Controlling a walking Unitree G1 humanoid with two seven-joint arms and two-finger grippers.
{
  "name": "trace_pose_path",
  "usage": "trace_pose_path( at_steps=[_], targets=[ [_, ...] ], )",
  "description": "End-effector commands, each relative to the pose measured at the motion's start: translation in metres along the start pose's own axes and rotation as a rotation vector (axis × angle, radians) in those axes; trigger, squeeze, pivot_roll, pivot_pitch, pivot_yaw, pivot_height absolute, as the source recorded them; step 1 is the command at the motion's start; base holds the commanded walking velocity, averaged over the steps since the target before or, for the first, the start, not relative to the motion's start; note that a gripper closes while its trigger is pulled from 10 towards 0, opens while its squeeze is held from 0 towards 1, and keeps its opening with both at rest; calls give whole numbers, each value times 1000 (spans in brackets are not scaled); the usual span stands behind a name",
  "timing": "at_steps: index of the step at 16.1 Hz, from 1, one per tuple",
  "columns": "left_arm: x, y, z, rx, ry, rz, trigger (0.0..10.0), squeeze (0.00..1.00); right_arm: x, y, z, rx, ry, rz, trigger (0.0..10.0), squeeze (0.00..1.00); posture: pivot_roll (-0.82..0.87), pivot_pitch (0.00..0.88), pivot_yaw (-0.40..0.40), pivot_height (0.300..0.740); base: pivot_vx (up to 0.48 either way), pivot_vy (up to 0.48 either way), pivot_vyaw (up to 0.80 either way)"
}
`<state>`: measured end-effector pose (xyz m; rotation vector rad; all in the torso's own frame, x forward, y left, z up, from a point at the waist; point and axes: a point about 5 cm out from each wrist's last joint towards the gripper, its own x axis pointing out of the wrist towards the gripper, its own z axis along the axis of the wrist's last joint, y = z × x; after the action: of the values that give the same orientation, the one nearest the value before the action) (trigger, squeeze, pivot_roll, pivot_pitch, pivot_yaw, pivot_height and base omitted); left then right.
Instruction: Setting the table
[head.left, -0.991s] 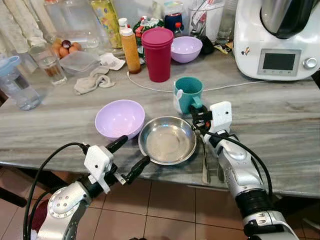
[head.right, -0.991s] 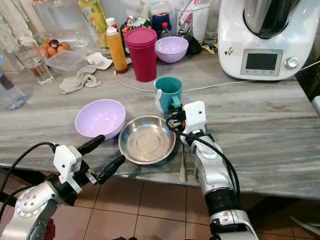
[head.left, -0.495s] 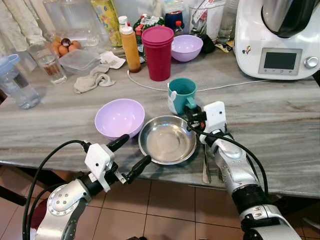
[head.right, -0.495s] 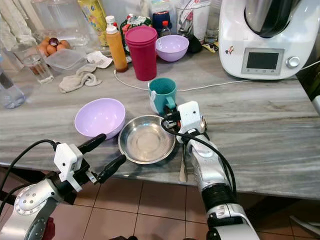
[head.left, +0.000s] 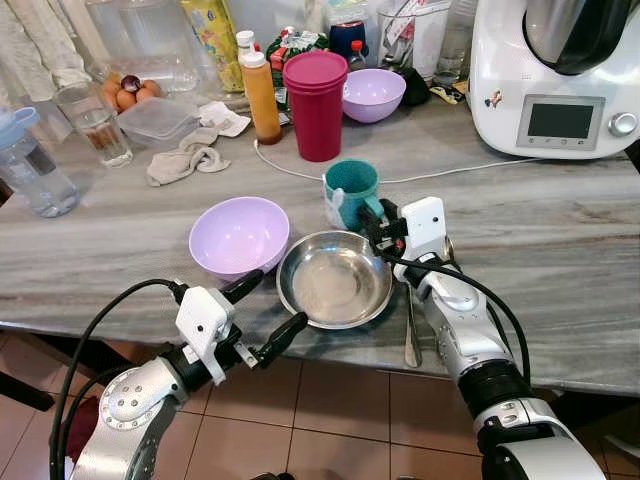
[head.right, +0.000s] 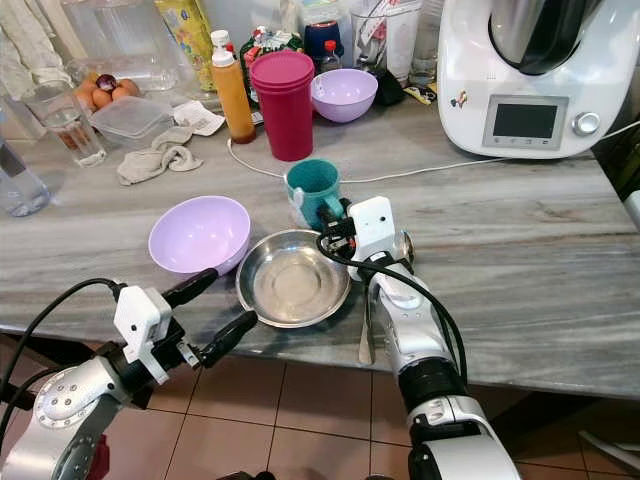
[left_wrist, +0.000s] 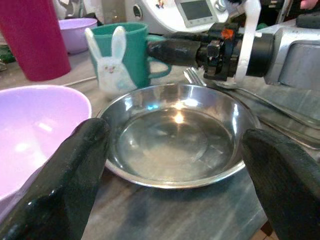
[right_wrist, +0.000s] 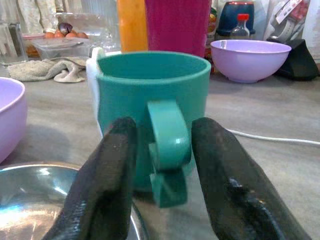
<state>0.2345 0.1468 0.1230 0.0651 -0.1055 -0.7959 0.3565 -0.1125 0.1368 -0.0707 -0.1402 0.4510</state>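
Black fingers of your right gripper (right_wrist: 165, 165) sit either side of the teal mug's (head.left: 350, 190) handle, close against it, but whether they actually pinch it I can't tell from the wrist view. Mug stands upright on the grey stone-look counter (head.left: 560, 260), just behind the steel bowl (head.left: 335, 280), bunny decoration facing your left wrist camera.

Left gripper (head.left: 262, 315) is spread wide, holding nothing, hovering at the counter's front edge with the steel bowl framed between its fingers.

Outward from there:
- lilac bowl (head.left: 238, 235) just left of the steel bowl, nearly touching it
- fork and spoon (head.left: 412, 325) lying right of the steel bowl, partly under your right arm
- second lilac bowl (head.left: 372, 95) and magenta tumbler stack (head.left: 318, 105) further back, among bottles, by the white kitchen machine (head.left: 555, 75)

Progress, my read: roughly mid-task. Bowl and cutlery look placed near the front edge; the mug is the item in hand and looks to be at its final spot already. Back bowl and tumblers untouched, possibly a second setting left.
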Motion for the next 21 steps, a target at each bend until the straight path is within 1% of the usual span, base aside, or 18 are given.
trace_pose_path(
  at_steps=[1, 3, 4, 5, 7, 8, 9, 11, 12, 13, 14, 15, 16, 17, 18, 19, 20, 21],
  targets=[
    [1, 0, 4, 18, 1, -3, 10000, 0, 2, 2, 2, 9, -10, 6, 10000, 1000, -148, 117, 93, 740, 0, 0, 0],
    [2, 0, 5, 20, 0, -3, 10000, 0, 2, 1, 4, -2, -24, 1, 10000, 1000, -148, 111, 99, 740, 0, 0, 0],
    [2, 0, 6, 21, -1, -2, 10000, 0, 2, 0, 9, -16, -48, -6, 10000, 1000, -147, 110, 98, 740, 0, 0, 0],
    [3, 0, 7, 24, -3, -1, 10000, 0, 3, -1, 26, -52, -117, -15, 10000, 1000, -146, 108, 100, 740, 0, 0, 0],
    [4, 0, 8, 26, -6, 4, 10000, 0, 2, 0, 56, -93, -227, -23, 10000, 1000, -148, 104, 99, 740, 0, 0, 0],
    [5, 0, 8, 26, -8, 4, 10000, 0, 0, 0, 66, -104, -263, -35, 10000, 1000, -150, 101, 98, 740, 0, 0, 0],
    [5, 0, 8, 26, -9, 4, 10000, 0, -2, 0, 70, -111, -282, -46, 10000, 1000, -151, 100, 98, 740, 0, 0, 0],
    [8, 1, 12, 26, -27, 21, 10000, 0, -15, 3, 82, -146, -334, -111, 10000, 1000, -155, 96, 93, 740, 0, 0, 0],
    [11, 9, 15, 19, -48, 78, 10000, 0, -29, 5, 81, -186, -334, -165, 10000, 1000, -158, 95, 93, 740, 0, 0, 0],
    [11, 13, 16, 20, -58, 133, 10000, 0, -39, 3, 78, -219, -323, -223, 10000, 1000, -164, 91, 93, 740, 0, 0, 0],
    [11, 19, 16, 36, -67, 192, 10000, 0, -51, 1, 70, -228, -289, -270, 10000, 1000, -168, 87, 93, 740, 0, 0, 0],
    [12, 22, 17, 39, -74, 219, 10000, 0, -55, 0, 68, -225, -278, -288, 10000, 1000, -169, 85, 92, 740, 0, 0, 0],
    [14, 32, 20, 32, -109, 325, 10000, 0, -68, -2, 62, -241, -238, -340, 10000, 1000, -178, 77, 90, 740, 0, 0, 0],
    [15, 38, 24, 33, -138, 393, 10000, 0, -76, -5, 60, -269, -212, -374, 10000, 1000, -181, 73, 89, 740, 0, 0, 469],
    [15, 44, 26, 58, -137, 469, 10000, 0, -81, -4, 60, -346, -187, -378, 10000, 1000, -185, 69, 89, 740, 0, 0, 800],
    [15, 45, 26, 66, -133, 488, 10000, 0, -82, -3, 59, -350, -182, -376, 10000, 1000, -185, 69, 89, 740, 0, 0, 800],
    [15, 45, 22, 64, -128, 542, 10000, 0, -82, -1, 60, -340, -179, -365, 10000, 0, -193, 63, 88, 740, 0, 0, 800],
    [16, 45, 19, 69, -113, 562, 10000, 0, -81, 0, 60, -342, -181, -354, 10000, 0, -195, 62, 86, 740, 0, 0, 800]
  ],
)
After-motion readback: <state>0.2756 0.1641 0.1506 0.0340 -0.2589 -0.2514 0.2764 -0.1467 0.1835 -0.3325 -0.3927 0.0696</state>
